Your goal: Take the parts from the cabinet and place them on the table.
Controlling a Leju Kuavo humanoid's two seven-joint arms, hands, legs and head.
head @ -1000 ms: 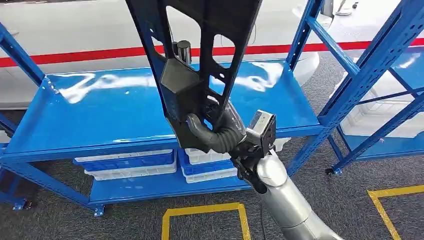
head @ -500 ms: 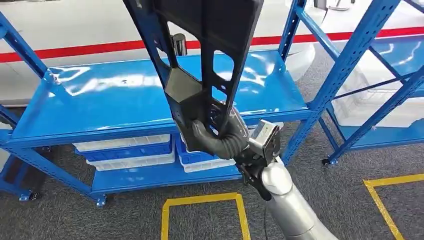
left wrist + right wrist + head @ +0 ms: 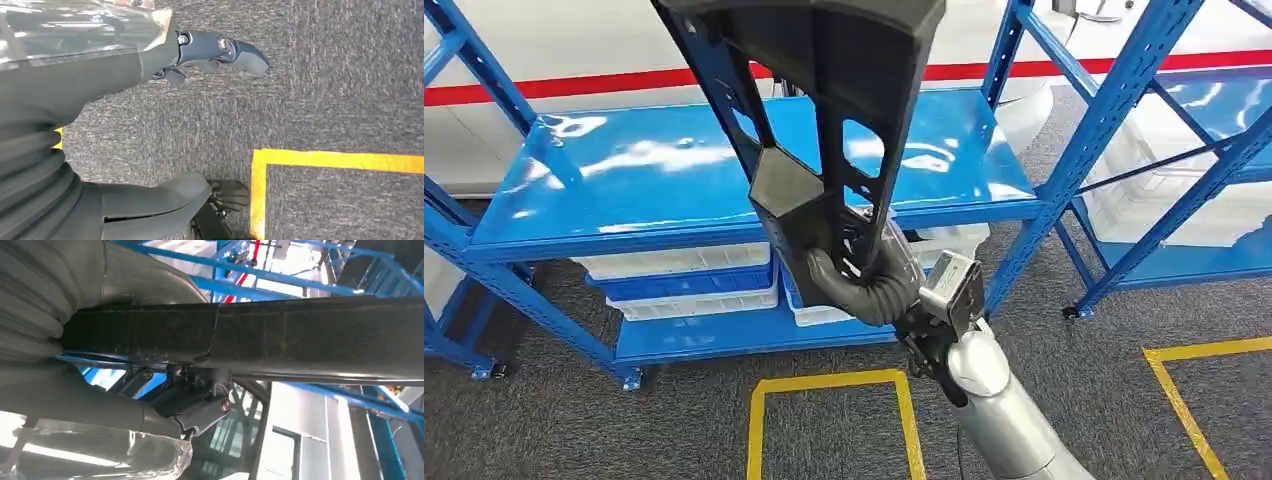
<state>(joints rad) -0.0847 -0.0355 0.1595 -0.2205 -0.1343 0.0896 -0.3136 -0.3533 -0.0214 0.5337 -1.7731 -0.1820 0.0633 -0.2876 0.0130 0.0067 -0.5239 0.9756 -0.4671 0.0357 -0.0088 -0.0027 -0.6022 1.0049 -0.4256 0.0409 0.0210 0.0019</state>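
Part in my right robot hand, fingers clamped around its lower end, held upright before the blue shelf. Since a second ago my view has clearly shifted, but I judge I'm still facing the shelf. My left robot hand hangs over carpet, fingers apart, holding nothing.

One black part. Three blue racks. Two yellow floor squares. A few white bins sit stacked below.
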